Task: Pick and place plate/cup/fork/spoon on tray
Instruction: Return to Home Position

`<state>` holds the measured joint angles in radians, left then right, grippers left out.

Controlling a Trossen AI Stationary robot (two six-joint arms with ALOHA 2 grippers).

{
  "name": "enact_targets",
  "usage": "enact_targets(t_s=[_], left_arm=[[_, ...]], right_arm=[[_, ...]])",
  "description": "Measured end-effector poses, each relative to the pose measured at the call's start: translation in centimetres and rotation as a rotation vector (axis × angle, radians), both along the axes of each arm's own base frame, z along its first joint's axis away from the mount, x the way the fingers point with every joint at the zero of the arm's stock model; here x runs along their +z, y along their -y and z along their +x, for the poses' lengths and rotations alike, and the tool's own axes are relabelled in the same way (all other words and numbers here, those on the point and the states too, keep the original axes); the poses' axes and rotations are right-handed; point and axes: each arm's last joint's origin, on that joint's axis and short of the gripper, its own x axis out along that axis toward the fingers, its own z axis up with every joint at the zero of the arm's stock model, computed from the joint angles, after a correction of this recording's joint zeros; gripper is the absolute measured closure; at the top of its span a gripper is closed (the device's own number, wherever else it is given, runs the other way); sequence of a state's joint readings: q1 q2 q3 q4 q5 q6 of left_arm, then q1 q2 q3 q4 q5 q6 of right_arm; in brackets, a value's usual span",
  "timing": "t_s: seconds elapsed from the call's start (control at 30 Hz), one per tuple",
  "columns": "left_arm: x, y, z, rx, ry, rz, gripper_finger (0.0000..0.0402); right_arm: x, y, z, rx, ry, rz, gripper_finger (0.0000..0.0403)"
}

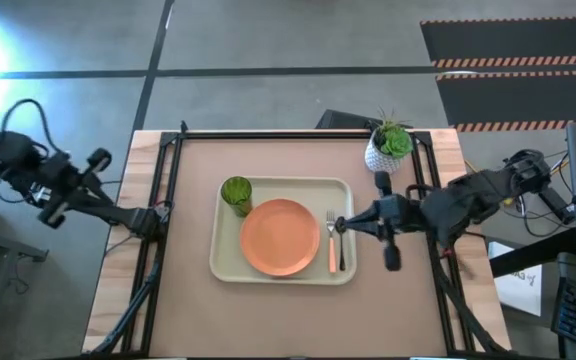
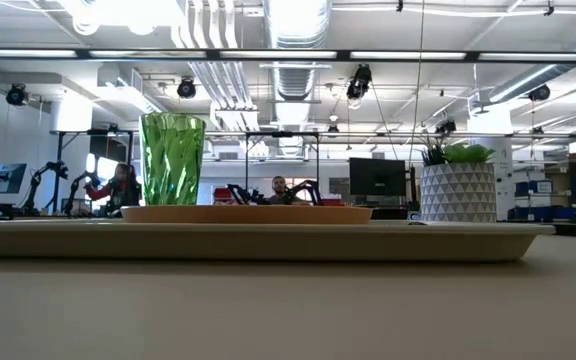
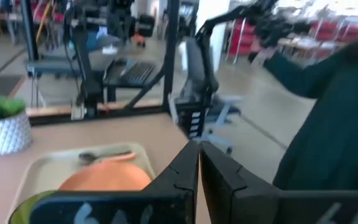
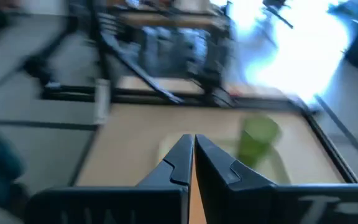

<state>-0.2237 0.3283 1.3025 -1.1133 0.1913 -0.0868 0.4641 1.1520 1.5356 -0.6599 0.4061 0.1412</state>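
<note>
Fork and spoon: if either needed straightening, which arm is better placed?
Right. The right hand hovers beside the fork and spoon at the tray's right edge; the left hand sits beyond the table's left edge.

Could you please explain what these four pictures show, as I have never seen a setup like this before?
It is a two-armed table robot. One picture looks straight down, one looks level across the table, and two come from cameras on the wrists. On it sits a tray holding a plate, a green cup, a fork and a spoon; a potted plant stands beside it. The right hand is over the tray's right edge, the left hand off to the table's left. Both are shut and hold nothing.
</note>
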Motion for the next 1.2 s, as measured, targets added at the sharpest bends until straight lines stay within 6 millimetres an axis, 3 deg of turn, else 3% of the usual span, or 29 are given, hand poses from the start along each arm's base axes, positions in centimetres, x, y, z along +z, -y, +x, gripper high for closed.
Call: enact_targets(t_s=[0.1,0.23,0.53,0.67,0.8,0.93,1.03,1.2], left_arm=[[-0.5,-0.3,-1.6,-0.007,0.059,-0.014,0.0402],[-1.4,-0.6,-2.4,0.015,0.086,-0.005,0.0402],[-2.6,-0.9,-3.8,0.017,0.070,-0.125,0.0402],[-3.8,-0.4,-3.4,-0.121,0.041,-0.115,0.0402],[-5.6,0.4,-2.2,-0.311,0.113,-0.067,0.0402],[-7.5,0.8,-0.7,-0.335,0.123,-0.067,0.0402],[-7.8,1.0,0.4,-0.328,0.106,-0.091,0.0402],[-7.7,1.3,1.6,-0.342,0.124,-0.089,0.0402]], right_arm=[[1.1,0.1,-0.8,0.133,0.072,-0.015,0.0394],[2.4,0.6,-2.0,0.150,0.148,-0.023,0.0394],[2.2,1.6,-3.8,0.134,0.080,0.013,0.0394],[2.2,2.0,-4.8,0.142,0.039,0.075,0.0394],[2.8,2.4,-6.6,0.266,0.046,0.145,0.0394],[3.4,3.6,-9.2,0.285,0.063,0.194,0.0394],[4.3,6.6,-15.0,0.247,0.152,0.264,0.0394],[3.2,8.1,-18.0,0.243,0.182,0.277,0.0394]])
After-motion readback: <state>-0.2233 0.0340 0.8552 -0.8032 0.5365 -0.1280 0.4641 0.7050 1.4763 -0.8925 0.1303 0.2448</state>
